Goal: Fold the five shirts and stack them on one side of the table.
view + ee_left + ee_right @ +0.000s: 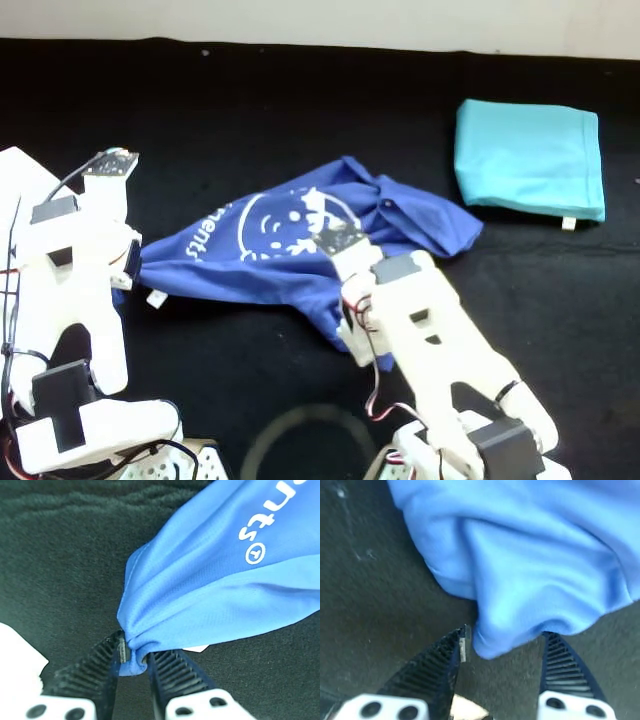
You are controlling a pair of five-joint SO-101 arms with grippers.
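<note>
A royal-blue shirt (290, 250) with white print lies crumpled across the middle of the black table. My left gripper (128, 268) is at the shirt's left end; its wrist view has the gripper (134, 655) shut on a bunched corner of the blue shirt (210, 590). Over the shirt's near edge stands my right gripper (350, 335); seen from its wrist, this gripper (504, 642) is open with a fold of the blue shirt (535, 565) lying between its fingers. A folded light-blue shirt (530, 158) rests at the back right.
The black cloth table (250, 110) stretches bare behind the blue shirt. Both arms' white bases stand at the near edge. A pale wall runs along the far side.
</note>
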